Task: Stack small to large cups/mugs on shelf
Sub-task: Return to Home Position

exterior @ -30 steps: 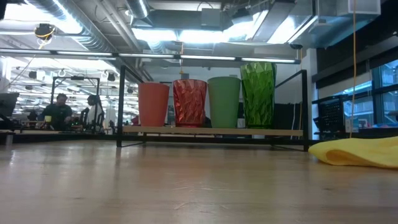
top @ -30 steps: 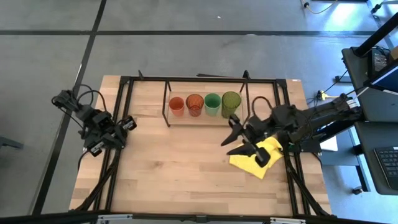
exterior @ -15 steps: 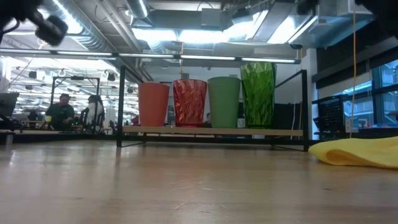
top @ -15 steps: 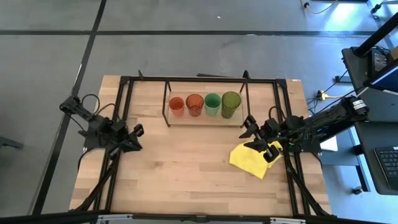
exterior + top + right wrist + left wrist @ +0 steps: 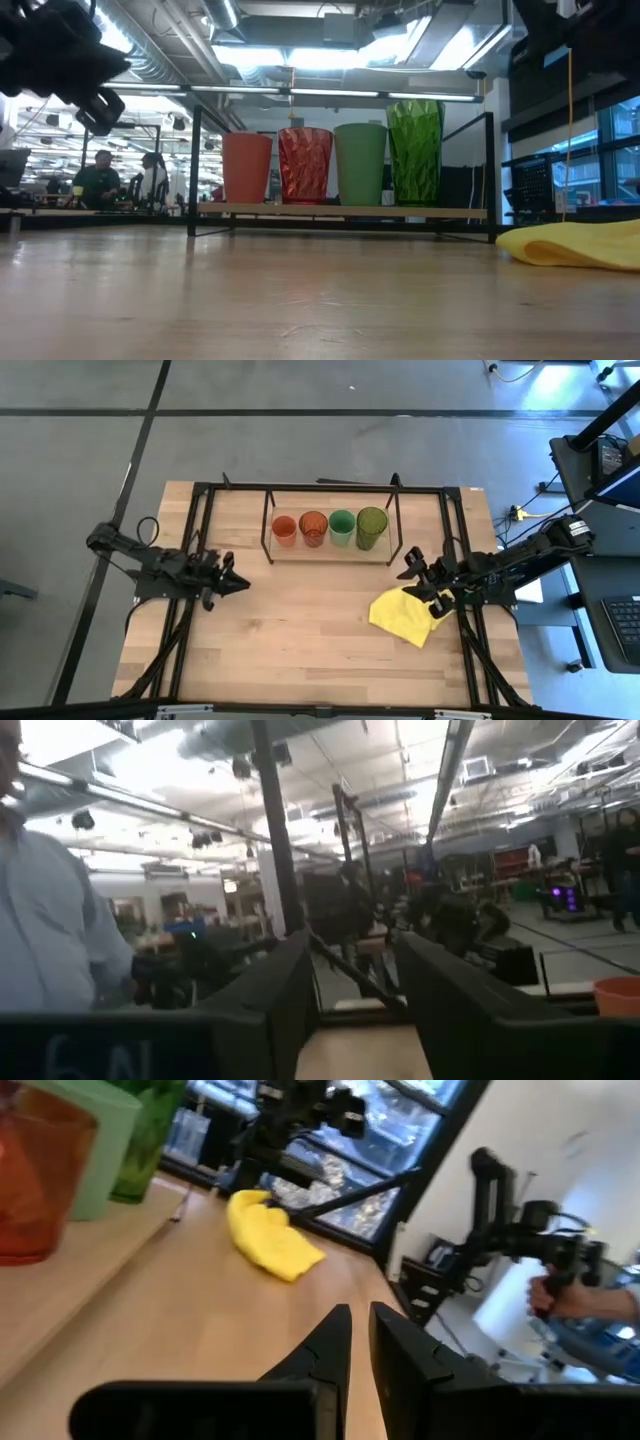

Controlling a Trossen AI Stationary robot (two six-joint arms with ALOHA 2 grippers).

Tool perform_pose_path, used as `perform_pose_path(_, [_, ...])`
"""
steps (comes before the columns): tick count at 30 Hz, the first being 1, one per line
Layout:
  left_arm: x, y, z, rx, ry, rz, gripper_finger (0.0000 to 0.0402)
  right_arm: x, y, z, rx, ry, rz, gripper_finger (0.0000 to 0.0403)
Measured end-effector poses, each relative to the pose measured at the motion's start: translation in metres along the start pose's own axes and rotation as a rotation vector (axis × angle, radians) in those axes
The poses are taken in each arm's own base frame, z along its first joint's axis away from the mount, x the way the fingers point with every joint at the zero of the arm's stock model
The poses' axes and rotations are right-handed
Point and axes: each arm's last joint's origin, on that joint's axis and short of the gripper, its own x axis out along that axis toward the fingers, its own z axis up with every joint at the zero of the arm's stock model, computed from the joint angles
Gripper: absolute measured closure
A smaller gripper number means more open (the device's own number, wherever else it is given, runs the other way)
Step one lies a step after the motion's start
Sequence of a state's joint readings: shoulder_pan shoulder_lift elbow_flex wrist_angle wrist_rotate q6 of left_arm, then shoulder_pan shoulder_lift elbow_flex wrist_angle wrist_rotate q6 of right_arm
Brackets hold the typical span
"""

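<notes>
Plastic cups in a row on the shelf; left claw seemingly narrow, right claw partly open.

Four cups stand upright in one row on the shelf, close side by side. From left to right they are the orange cup, the clear red cup, the light green cup and the tall green cup, each one higher than the one before. The shelf stands on the counter. A yellow cloth lies on the counter at the right edge. A dark part of the left arm hangs at the upper left. Two people sit far behind.
</notes>
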State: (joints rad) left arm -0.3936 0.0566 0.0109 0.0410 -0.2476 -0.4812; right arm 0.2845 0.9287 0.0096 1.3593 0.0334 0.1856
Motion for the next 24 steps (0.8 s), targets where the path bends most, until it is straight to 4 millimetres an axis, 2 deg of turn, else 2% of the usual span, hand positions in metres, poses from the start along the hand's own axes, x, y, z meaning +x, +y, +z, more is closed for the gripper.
perform_pose_path(5, [0.003, 0.006, -0.001, 0.01, 0.017, 0.063, 0.0366, -0.001, -0.002, -0.005, -0.038, 0.048, -0.047, 0.0245])
perform_pose_path(8, [0.004, 0.006, -0.002, 0.061, 0.036, 0.053, 0.0366, -0.003, -0.005, -0.018, -0.042, 0.181, -0.07, 0.0245])
perform_pose_path(16, [0.004, 0.006, -0.002, 0.083, 0.037, 0.056, 0.0366, -0.014, -0.011, -0.049, 0.094, 0.508, -0.167, 0.0245])
perform_pose_path(24, [0.004, 0.006, -0.002, 0.084, 0.037, 0.056, 0.0366, -0.021, -0.013, -0.059, 0.084, 0.632, -0.197, 0.0245])
